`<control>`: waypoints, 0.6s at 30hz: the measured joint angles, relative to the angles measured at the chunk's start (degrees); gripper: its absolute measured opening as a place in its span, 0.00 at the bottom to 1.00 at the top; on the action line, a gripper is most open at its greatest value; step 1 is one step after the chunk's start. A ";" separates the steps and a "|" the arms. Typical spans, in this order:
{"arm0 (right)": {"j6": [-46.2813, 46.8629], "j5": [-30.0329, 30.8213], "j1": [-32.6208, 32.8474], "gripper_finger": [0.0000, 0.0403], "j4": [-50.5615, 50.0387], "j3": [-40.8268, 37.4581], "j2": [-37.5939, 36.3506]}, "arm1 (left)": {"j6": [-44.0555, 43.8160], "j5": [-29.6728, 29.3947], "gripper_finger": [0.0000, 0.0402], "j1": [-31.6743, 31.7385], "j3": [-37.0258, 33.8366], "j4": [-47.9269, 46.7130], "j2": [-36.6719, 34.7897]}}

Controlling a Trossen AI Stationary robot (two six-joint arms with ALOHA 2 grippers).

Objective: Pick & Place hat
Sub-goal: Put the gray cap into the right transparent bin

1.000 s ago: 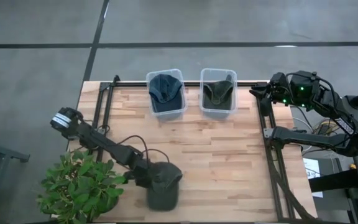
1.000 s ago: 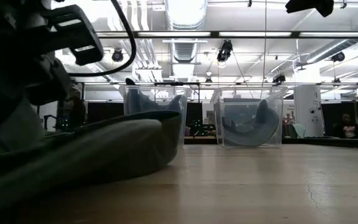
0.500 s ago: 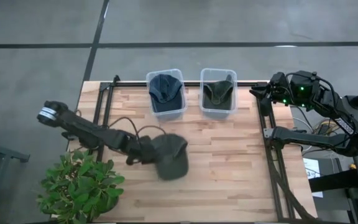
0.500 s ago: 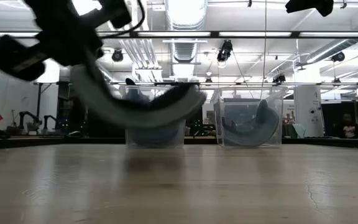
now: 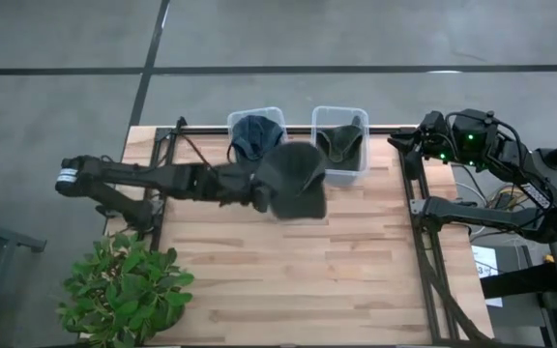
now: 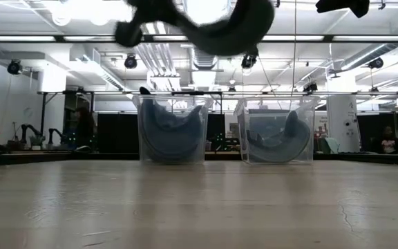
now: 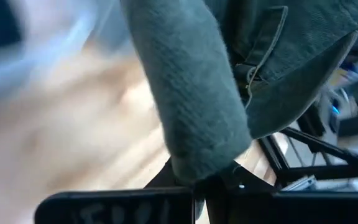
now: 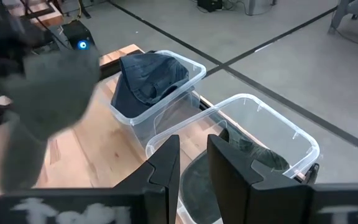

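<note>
The dark green hat (image 5: pixel 293 181) is soft and light. It flops and hangs from the left gripper (image 5: pixel 259 196), which has its fingers pinched tight on the hat's edge, a good place to hold it. The left arm reaches out long and high across the table (image 5: pixel 356 261). The hat is up in the air, just in front of the two clear bins (image 5: pixel 339 145). The right gripper (image 8: pixel 194 165) waits off to the side above the bins, fingers a little apart, holding nothing.

table (image 5: pixel 288 261): bare wood | two clear bins (image 5: pixel 258 145) (image 5: pixel 338 142) at far edge
</note>
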 joint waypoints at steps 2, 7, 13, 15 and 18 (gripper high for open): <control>0.00 0.00 0.00 0.19 -0.02 0.00 0.00 | 10.33 0.31 0.01 1.25 1.91 3.29 0.08; -0.02 0.01 0.02 0.19 -0.02 0.00 0.00 | 33.41 5.74 0.01 3.95 2.94 16.53 -0.21; -0.23 0.07 0.01 0.19 -0.02 -0.02 0.00 | 45.73 17.17 0.01 8.66 2.69 29.75 -0.37; -0.24 0.07 0.02 0.19 -0.02 -0.02 0.09 | 46.68 20.60 0.01 10.51 2.67 32.27 -0.32; -0.26 0.15 0.01 0.19 -0.03 -0.02 0.11 | 47.68 26.66 0.01 12.88 2.65 35.68 -0.32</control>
